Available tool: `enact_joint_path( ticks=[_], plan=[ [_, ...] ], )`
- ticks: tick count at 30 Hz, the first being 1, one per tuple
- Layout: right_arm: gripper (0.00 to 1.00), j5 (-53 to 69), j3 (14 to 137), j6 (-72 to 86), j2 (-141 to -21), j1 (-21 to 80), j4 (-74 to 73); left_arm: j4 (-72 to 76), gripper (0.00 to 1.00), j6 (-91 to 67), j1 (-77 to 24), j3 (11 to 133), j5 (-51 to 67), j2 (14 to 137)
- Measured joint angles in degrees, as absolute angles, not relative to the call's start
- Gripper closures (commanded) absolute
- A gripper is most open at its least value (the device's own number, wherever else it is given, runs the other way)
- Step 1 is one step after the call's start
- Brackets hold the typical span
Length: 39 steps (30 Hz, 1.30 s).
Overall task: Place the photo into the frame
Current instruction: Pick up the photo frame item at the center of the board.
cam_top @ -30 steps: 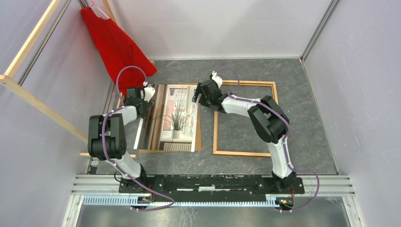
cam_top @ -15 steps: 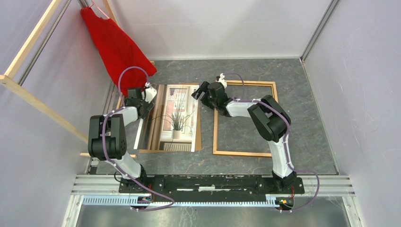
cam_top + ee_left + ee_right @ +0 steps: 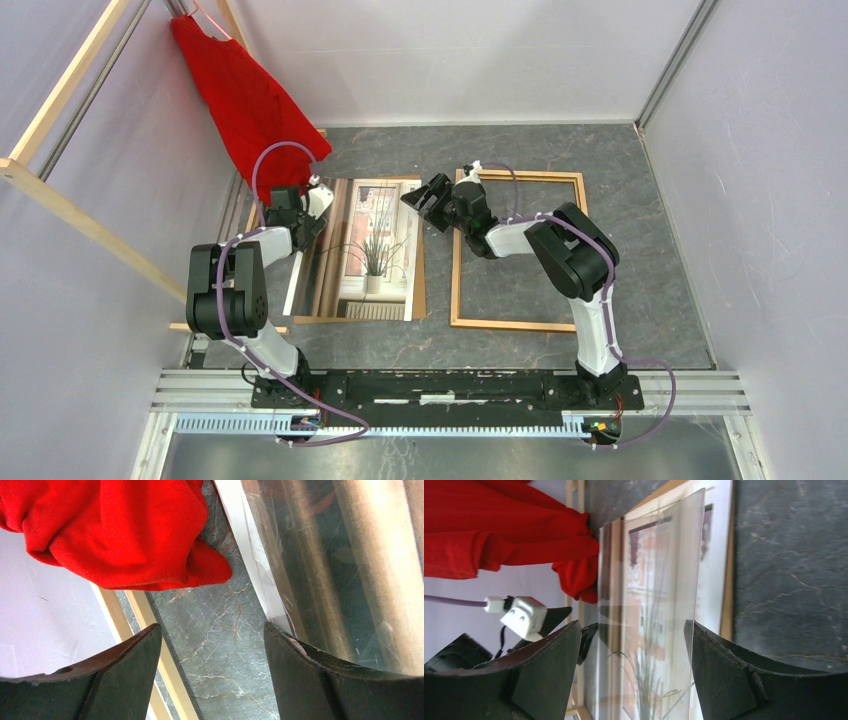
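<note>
Since a second ago the right pincer (image 3: 415, 197) has risen and turned toward the photo (image 3: 375, 240), its wrist sliding right over the top rail of the frame (image 3: 510, 325); the left pincer (image 3: 212, 630) has hardly shifted. Both pincers stand spread wide and neither holds anything. The likeliest trouble is a wrong grab. In the right wrist view a clear sheet (image 3: 659, 570) stands tilted up over the photo, its free edge already reaching in between the two fingers. If the pincer pressed together there, it would probably take the sheet, or the sheet and photo together, and not the print alone. A glossy print pinched at one corner could also crease, or slide on the brown board (image 3: 418, 290) beneath it. On the other side, the left pincer points toward the red cloth (image 3: 240, 90) hanging in the upper left, so a reach past the photo's corner might snag it. The frame looks light — the right arm lies across it and could nudge it out of place. The photo lies flat at centre left of the top view, just left of the empty frame, with its upper right corner near the right pincer's tips and apart from them. Its left edge runs just beside the left pincer's right-hand finger (image 3: 320, 680) in the wrist view.
</note>
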<state>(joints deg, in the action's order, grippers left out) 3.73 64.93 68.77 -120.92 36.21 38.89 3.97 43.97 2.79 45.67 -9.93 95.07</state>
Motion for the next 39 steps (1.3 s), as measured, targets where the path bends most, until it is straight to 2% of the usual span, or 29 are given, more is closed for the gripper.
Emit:
enact_joint_path(
  ticks=[7, 14, 22, 25, 27, 30, 34, 39],
  plan=[
    [0.33, 5.52, 64.64, 68.51, -118.54, 36.21, 40.69, 3.81, 0.18, 43.97, 2.76, 45.71, -9.93, 95.07],
    [0.59, 7.09, 66.37, 67.09, -119.09, 36.67, 36.91, 1.67, 0.18, 43.94, 2.76, 46.72, -9.47, 95.07],
    [0.6, 8.08, 69.41, 63.64, -119.44, 37.78, 31.05, -1.93, 0.17, 43.9, 2.76, 48.18, -7.84, 95.07],
    [0.91, 8.99, 69.69, 61.43, -119.42, 37.87, 30.79, -2.79, 0.13, 43.9, 2.76, 48.51, -7.53, 95.07],
    [0.99, 10.46, 69.69, 60.36, -119.42, 37.65, 30.63, -3.64, 0.06, 43.88, 2.76, 48.97, -7.46, 95.04],
    [1.0, 13.91, 69.69, 60.07, -119.17, 36.42, 30.63, -5.98, 0.0, 43.88, 2.79, 50.02, -7.55, 94.76],
    [1.0, 20.25, 69.3, 60.25, -117.19, 33.28, 30.57, -13.72, 0.0, 43.83, 2.7, 52.21, -6.39, 93.78],
    [1.0, 27.53, 66.15, 60.18, -108.55, 26.15, 29.32, -23.99, 0.0, 42.46, 1.54, 59.48, -3.73, 91.13]
  ],
)
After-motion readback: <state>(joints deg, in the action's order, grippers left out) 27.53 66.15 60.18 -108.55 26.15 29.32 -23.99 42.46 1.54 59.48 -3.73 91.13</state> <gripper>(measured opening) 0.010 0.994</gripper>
